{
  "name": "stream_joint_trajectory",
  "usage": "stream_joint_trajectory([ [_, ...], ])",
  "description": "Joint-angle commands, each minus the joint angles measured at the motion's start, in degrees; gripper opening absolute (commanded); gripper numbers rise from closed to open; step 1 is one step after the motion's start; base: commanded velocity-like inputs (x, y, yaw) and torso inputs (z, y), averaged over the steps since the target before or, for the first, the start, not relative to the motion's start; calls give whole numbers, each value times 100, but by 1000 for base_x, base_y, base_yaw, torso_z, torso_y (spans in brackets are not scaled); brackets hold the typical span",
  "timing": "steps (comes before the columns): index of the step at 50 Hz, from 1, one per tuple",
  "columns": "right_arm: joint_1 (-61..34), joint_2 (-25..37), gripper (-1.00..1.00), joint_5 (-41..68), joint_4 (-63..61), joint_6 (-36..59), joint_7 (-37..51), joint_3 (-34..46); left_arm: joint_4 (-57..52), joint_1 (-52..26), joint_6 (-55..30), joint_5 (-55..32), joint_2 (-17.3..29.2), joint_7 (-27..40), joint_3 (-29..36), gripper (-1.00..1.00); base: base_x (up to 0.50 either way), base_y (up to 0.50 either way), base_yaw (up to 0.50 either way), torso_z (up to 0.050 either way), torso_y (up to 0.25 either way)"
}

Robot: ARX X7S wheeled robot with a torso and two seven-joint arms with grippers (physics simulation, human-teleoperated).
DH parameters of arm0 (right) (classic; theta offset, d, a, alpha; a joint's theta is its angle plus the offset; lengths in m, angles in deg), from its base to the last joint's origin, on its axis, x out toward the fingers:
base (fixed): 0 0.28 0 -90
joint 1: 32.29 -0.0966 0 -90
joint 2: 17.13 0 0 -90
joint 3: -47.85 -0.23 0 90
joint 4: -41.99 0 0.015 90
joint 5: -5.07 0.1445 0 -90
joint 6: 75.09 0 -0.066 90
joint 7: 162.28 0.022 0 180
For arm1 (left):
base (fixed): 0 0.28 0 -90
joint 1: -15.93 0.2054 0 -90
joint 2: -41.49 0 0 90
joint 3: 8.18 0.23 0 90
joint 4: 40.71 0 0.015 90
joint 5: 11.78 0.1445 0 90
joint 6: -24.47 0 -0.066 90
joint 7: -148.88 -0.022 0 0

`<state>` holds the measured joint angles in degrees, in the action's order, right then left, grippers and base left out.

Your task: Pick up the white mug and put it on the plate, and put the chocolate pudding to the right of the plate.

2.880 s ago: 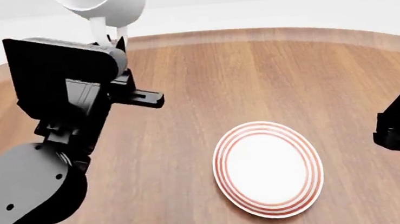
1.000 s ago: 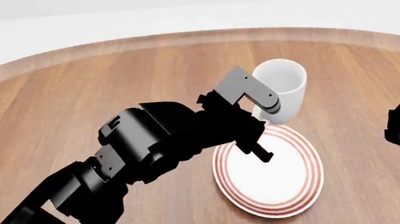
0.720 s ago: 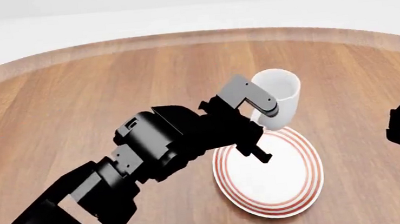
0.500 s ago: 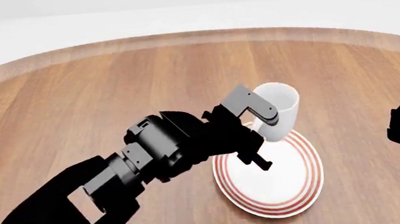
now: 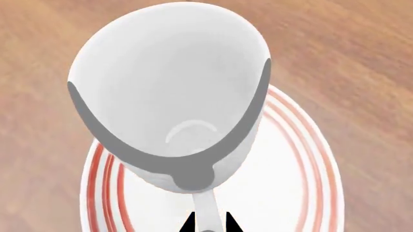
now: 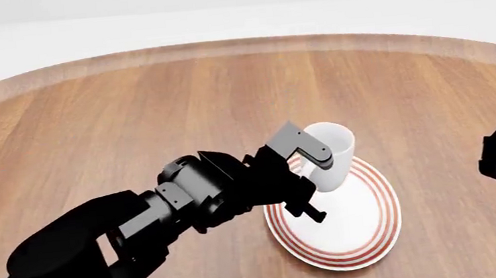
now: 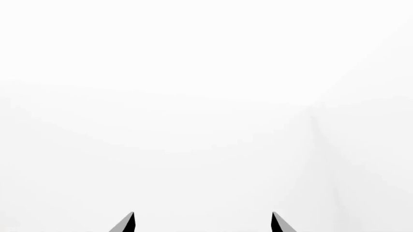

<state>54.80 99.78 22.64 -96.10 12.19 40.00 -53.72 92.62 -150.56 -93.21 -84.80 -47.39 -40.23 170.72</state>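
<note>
White mug [image 6: 329, 162] hung tilted over plate [image 6: 364, 236] far rim, left gripper [image 5: 208, 224] jaws clamped on handle. Right gripper [image 7: 202, 222] jaws apart, idle. Risk: release while tilted, mug tips off onto desk [image 6: 94, 125].

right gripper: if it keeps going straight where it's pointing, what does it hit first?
Nothing visible. The right gripper is open and its wrist view shows only blank white backdrop ahead, so the way looks free, though depth there is unreadable.
</note>
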Motion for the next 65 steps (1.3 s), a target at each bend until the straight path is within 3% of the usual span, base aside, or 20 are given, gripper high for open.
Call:
stream_joint_trajectory([
  [1, 45, -105, 100, -103, 23, -49, -130, -81, 38, 69, 125, -75, -111, -127, 10, -100, 0, 0, 0, 0, 0],
  [64, 82, -59, 100, -46, 150, -126, -78, -43, -153, 486, -4, 473, -111, -265, -8, -100, 0, 0, 0, 0, 0],
  [65, 81, -57, 100, -45, 148, -125, -76, -44, -144, 501, -7, 479, -111, -258, -8, 100, 0, 0, 0, 0, 10],
])
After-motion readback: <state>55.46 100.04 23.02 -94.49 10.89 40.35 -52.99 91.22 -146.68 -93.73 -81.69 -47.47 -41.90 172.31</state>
